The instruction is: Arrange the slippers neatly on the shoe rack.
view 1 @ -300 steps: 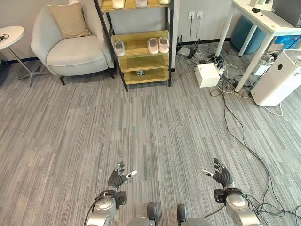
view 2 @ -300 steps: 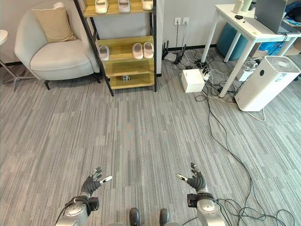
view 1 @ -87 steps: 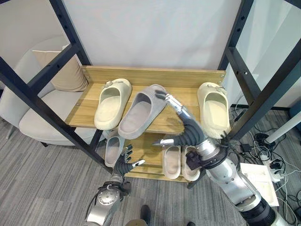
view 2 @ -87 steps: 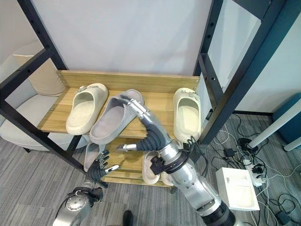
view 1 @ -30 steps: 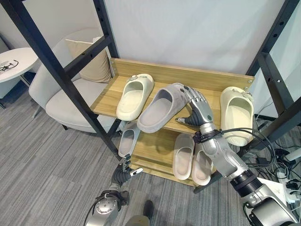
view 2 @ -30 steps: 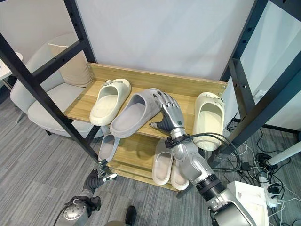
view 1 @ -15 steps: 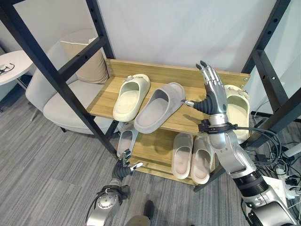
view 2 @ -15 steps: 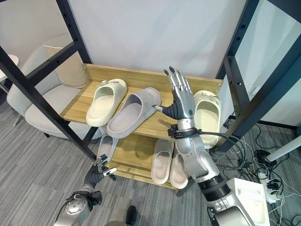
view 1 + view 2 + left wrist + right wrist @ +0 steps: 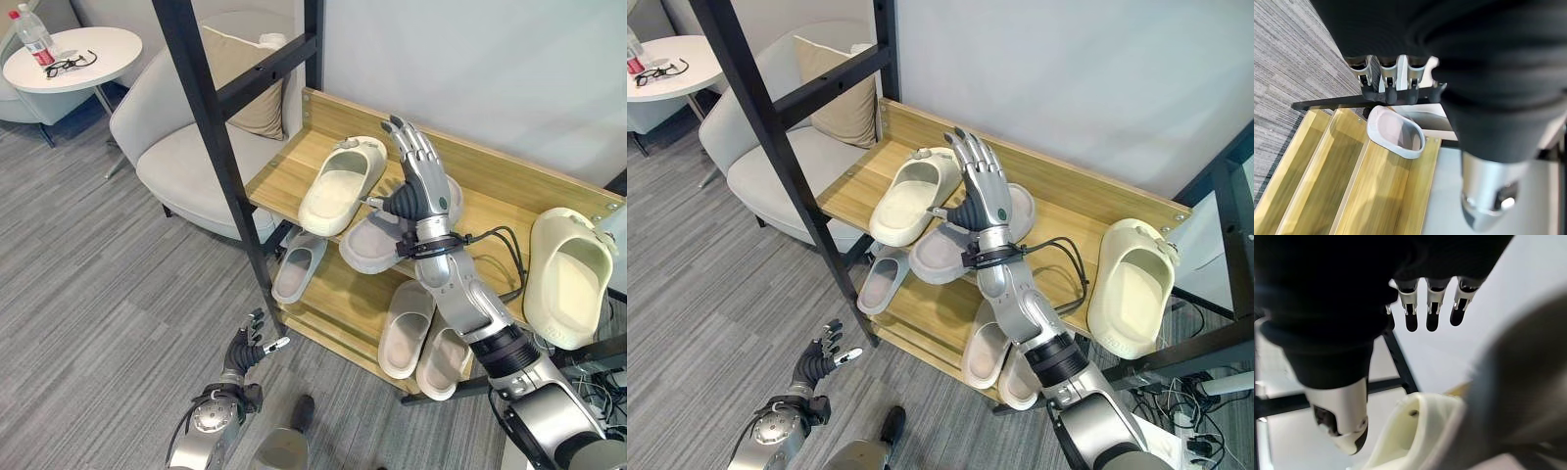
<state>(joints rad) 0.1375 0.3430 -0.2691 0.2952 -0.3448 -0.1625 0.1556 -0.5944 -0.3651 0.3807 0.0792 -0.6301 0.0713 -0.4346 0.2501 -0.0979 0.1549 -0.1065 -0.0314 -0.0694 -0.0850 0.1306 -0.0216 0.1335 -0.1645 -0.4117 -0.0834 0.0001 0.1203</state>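
The right hand (image 9: 422, 186) stands upright above the upper shelf of the black-framed wooden shoe rack (image 9: 490, 186), fingers straight and spread, holding nothing. It hides much of the grey foam slipper (image 9: 364, 247) lying behind and below it, so the slipper's toe end is hard to make out; its heel end juts over the shelf's front edge. Just beside it, toward the shelf's left end, a cream foam slipper (image 9: 341, 184) lies at a slant. Another cream slipper (image 9: 570, 276) lies at the right end, well apart. On the lower shelf sit a single pale slipper (image 9: 299, 267) at the left and a pale pair (image 9: 424, 338) toward the right. The left hand (image 9: 249, 350) hangs low over the grey carpet floor (image 9: 108, 284), fingers relaxed and apart, empty.
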